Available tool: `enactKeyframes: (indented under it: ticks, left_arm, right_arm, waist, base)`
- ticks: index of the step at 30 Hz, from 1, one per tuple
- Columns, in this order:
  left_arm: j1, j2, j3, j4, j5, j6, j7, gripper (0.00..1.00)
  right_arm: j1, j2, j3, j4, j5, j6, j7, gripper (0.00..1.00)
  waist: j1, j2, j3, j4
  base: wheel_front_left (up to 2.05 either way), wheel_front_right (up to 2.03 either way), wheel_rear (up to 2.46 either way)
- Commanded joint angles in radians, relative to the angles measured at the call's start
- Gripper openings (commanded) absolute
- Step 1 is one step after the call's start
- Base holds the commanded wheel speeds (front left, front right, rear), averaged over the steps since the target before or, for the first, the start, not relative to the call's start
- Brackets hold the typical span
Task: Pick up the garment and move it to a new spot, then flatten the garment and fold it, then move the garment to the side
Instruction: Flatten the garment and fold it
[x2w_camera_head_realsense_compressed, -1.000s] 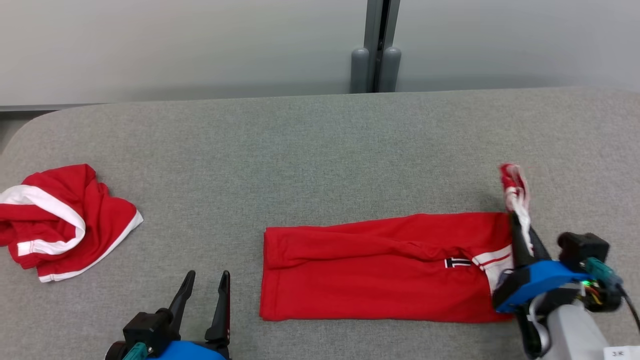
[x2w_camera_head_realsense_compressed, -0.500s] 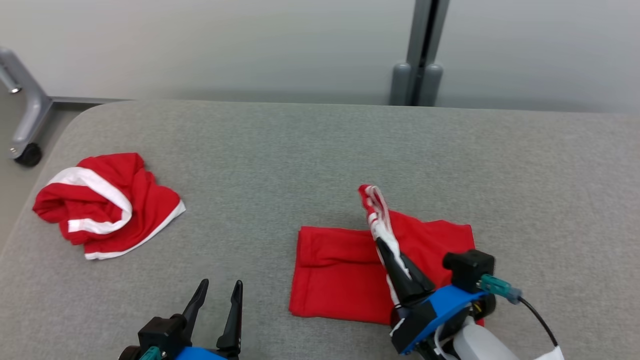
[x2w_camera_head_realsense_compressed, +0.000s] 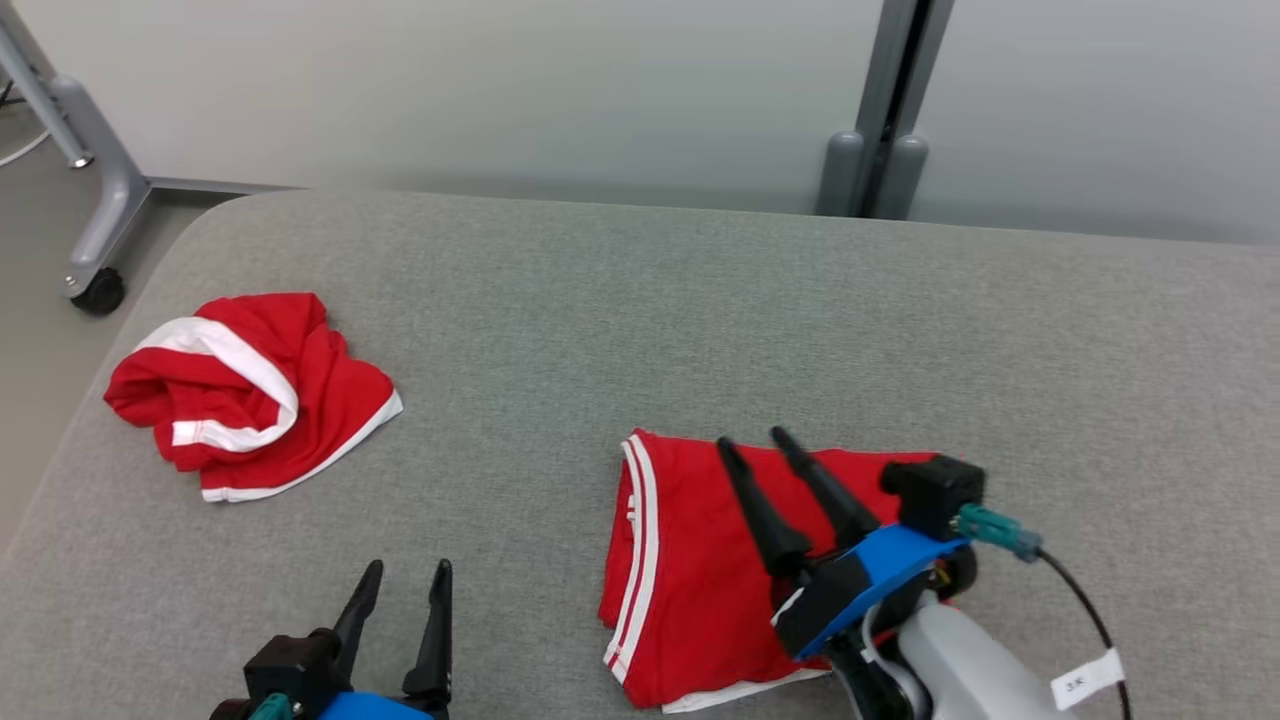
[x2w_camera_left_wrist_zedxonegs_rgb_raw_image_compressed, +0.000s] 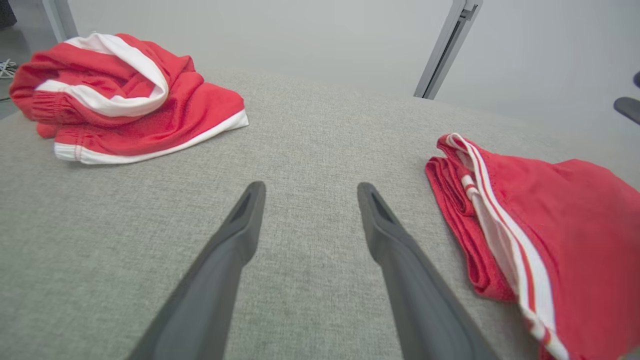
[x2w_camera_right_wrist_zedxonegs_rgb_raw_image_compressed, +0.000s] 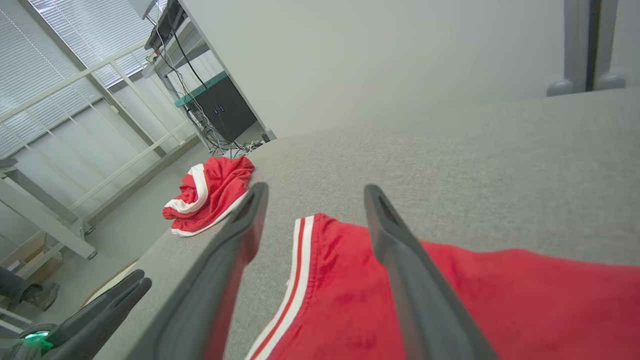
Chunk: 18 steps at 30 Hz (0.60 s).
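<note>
The garment (x2w_camera_head_realsense_compressed: 690, 560) is a pair of red shorts with white side stripes. It lies folded in half on the grey table (x2w_camera_head_realsense_compressed: 700, 300), with its striped edge facing left. My right gripper (x2w_camera_head_realsense_compressed: 752, 438) hovers just over its top layer, open and holding nothing; the right wrist view shows the red cloth (x2w_camera_right_wrist_zedxonegs_rgb_raw_image_compressed: 475, 300) under the spread fingers (x2w_camera_right_wrist_zedxonegs_rgb_raw_image_compressed: 400, 250). Near the front edge my left gripper (x2w_camera_head_realsense_compressed: 406, 566) stands open and empty, left of the garment (x2w_camera_left_wrist_zedxonegs_rgb_raw_image_compressed: 575, 225).
A second red garment with white trim (x2w_camera_head_realsense_compressed: 240, 395) lies crumpled at the table's left end. A wheeled grey stand leg (x2w_camera_head_realsense_compressed: 100, 230) is on the floor beyond the left corner. A grey post (x2w_camera_head_realsense_compressed: 880, 150) rises behind the table.
My right gripper carried the garment's striped end leftward over the rest, folding it in half, then opened and released it. The head camera has swung left. The left gripper moved a little left.
</note>
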Motion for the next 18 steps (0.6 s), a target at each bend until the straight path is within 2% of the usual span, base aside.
enactKeyframes:
  ticks: [1, 11, 16, 18]
  left_arm:
    - [-0.006, 0.003, 0.008, -0.003, 0.007, -0.001, -0.002, 1.00]
    - [-0.010, -0.013, 0.080, -0.038, 0.067, -0.001, -0.002, 1.00]
    - [0.020, -0.019, 0.098, -0.050, 0.102, -0.001, -0.002, 1.00]
    - [0.039, -0.026, 0.107, -0.053, 0.112, -0.001, -0.002, 1.00]
  right_arm:
    - [0.016, -0.005, -0.026, -0.007, -0.016, 0.000, -0.002, 1.00]
    - [0.169, -0.003, -0.394, -0.070, -0.356, 0.000, -0.003, 1.00]
    - [0.247, -0.003, -0.446, -0.109, -0.485, 0.000, -0.003, 1.00]
    - [0.280, -0.004, -0.461, -0.113, -0.488, 0.000, -0.003, 1.00]
  waist:
    - [0.0000, 0.0000, -0.008, -0.013]
    - [0.0000, 0.0000, -0.039, -0.111]
    - [0.0000, 0.0000, -0.060, -0.146]
    - [0.0000, 0.0000, -0.075, -0.156]
  base:
    - [0.00, 0.00, 0.00]
    - [0.00, 0.00, 0.00]
    - [0.00, 0.00, 0.00]
    - [0.00, 0.00, 0.00]
